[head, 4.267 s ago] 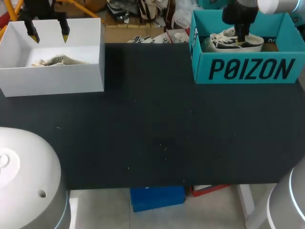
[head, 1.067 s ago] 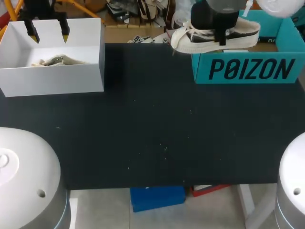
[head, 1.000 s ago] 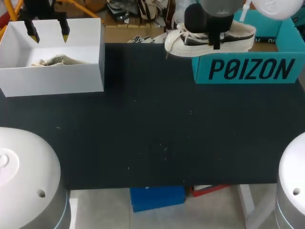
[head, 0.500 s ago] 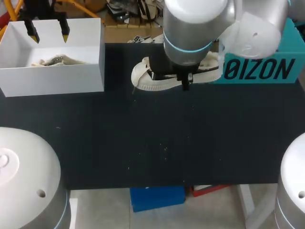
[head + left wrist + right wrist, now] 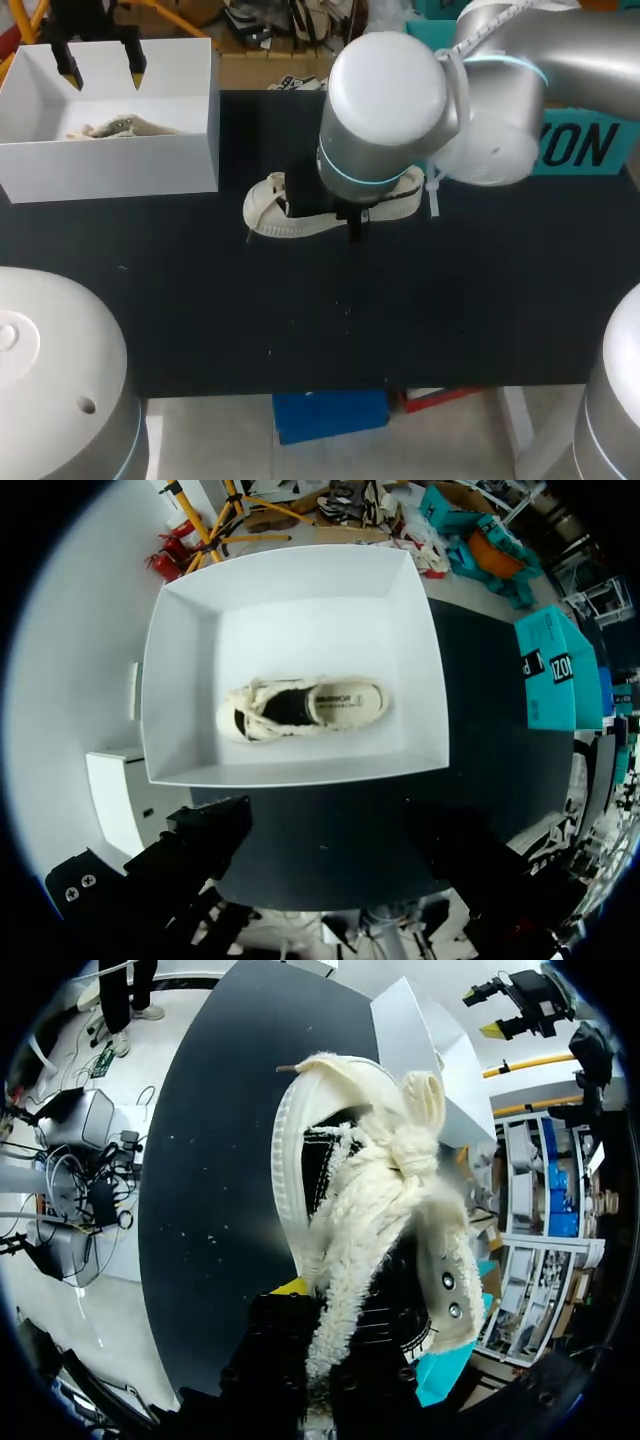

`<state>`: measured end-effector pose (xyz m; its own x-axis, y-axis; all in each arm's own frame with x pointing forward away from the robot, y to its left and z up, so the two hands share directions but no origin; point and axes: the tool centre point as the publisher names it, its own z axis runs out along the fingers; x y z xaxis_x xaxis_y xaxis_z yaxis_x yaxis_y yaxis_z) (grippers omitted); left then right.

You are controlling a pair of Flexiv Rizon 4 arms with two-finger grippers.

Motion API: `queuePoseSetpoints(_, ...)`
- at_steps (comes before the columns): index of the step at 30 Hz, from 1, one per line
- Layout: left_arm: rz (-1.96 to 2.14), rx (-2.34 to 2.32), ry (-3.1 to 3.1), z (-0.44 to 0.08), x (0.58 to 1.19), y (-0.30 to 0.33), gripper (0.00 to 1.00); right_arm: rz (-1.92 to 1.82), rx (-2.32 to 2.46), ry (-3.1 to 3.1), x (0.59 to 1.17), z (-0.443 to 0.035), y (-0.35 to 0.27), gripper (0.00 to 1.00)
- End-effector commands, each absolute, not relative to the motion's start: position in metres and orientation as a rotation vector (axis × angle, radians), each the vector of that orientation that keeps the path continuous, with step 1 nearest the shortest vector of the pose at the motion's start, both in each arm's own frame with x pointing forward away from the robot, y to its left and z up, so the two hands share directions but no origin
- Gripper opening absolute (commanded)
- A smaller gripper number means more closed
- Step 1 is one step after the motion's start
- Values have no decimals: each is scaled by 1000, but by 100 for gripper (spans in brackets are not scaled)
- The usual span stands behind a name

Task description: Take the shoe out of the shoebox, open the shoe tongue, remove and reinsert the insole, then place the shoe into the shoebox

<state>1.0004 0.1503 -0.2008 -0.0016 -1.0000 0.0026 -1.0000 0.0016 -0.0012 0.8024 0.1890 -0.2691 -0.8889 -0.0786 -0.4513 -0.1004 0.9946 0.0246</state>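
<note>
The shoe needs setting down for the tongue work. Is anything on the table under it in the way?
Nothing visible: only black table lies under the shoe in the right claw; the white box stands well aside.

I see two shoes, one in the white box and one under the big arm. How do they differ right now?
The boxed shoe lies in the white box, nothing touching it; the held shoe is out over the black table, clamped in the right gripper. The boxed shoe's insole shows plainly; the held shoe's is hidden behind its laces. Both are cream lace-up sneakers.
</note>
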Motion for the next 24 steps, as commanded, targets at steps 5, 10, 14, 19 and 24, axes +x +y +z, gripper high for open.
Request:
queuePoseSetpoints(5, 2, 2220, -2221, -200, 1000, 150, 100, 101, -124, 2693, 814, -339, 206, 0)
queuePoseSetpoints(10, 2, 2220, -2221, -200, 1000, 150, 100, 116, -102, 2712, 818, -372, 208, 0)
queuePoseSetpoints(14, 2, 2220, -2221, -200, 1000, 150, 100, 110, -64, 2708, 826, -392, 207, 0)
queuePoseSetpoints(19, 2, 2220, -2221, -200, 1000, 150, 100, 85, -69, 2713, 835, -411, 210, 0)
queuePoseSetpoints(24, 2, 2220, -2221, -200, 1000, 150, 100, 71, -68, 2734, 835, -416, 209, 100)
